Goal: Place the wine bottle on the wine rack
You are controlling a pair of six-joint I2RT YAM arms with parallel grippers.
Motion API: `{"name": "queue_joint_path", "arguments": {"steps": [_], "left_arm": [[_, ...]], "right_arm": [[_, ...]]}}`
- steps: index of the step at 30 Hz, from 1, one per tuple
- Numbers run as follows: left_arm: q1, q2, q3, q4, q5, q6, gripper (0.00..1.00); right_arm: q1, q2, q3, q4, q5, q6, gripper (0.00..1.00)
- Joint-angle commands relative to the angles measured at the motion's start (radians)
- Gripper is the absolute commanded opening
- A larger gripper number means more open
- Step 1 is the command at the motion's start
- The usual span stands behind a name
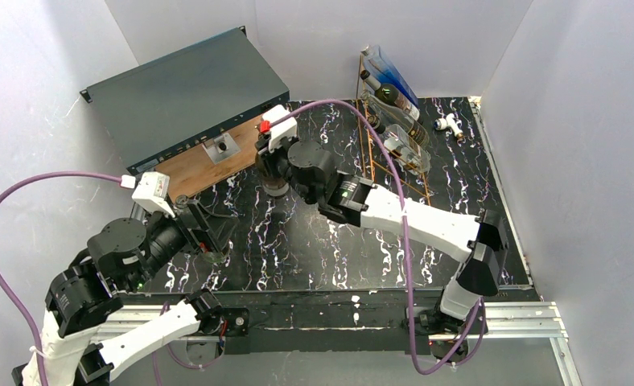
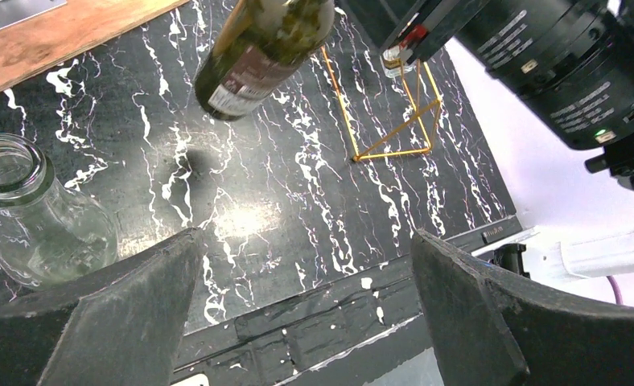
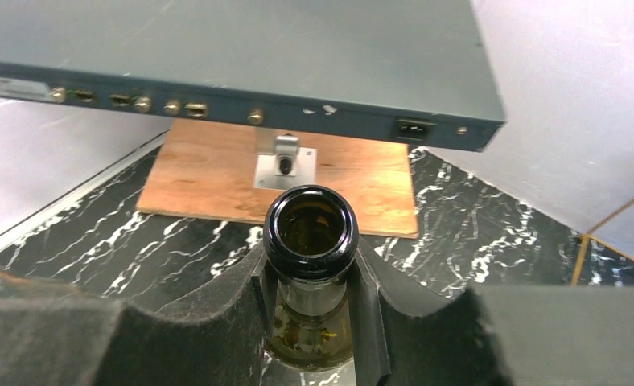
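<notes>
A dark green wine bottle (image 3: 310,229) stands upright with its open mouth up, and my right gripper (image 3: 310,273) is shut on its neck. Seen from above, that gripper (image 1: 275,165) and the bottle (image 1: 277,187) are at mid-table, left of the wine rack (image 1: 376,153). The left wrist view shows the bottle (image 2: 253,56) tilted in frame, its base seemingly just off the table above its shadow. The gold wire rack (image 2: 394,129) holds several bottles (image 1: 398,100). My left gripper (image 2: 306,237) is open and empty at the near left (image 1: 216,235).
A dark grey metal box (image 1: 185,92) sits at the back left, over a wooden board (image 1: 209,161) with a metal bracket (image 3: 285,165). A clear glass bottle (image 2: 36,217) stands beside my left gripper. A small white object (image 1: 450,123) lies at the back right.
</notes>
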Motion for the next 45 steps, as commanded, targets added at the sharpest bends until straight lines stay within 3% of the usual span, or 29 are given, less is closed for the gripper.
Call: {"name": "queue_joint_path", "arguments": {"steps": [1, 15, 24, 37, 45], "left_arm": [[0.005, 0.026, -0.002, -0.006, 0.008, -0.002, 0.99], [0.006, 0.05, -0.005, 0.014, 0.029, 0.001, 0.99], [0.006, 0.056, 0.006, 0.018, 0.034, 0.012, 0.99], [0.006, 0.076, 0.004, 0.029, 0.049, 0.018, 0.99], [0.006, 0.079, 0.001, 0.034, 0.06, 0.016, 0.99]], "right_arm": [[-0.041, -0.108, 0.064, 0.078, 0.069, -0.067, 0.01], [-0.088, -0.208, 0.18, 0.041, 0.118, -0.197, 0.01], [-0.117, -0.232, 0.226, 0.084, 0.288, -0.385, 0.01], [-0.245, -0.335, 0.124, 0.117, 0.422, -0.511, 0.01], [-0.324, -0.394, 0.012, 0.056, 0.469, -0.495, 0.01]]}}
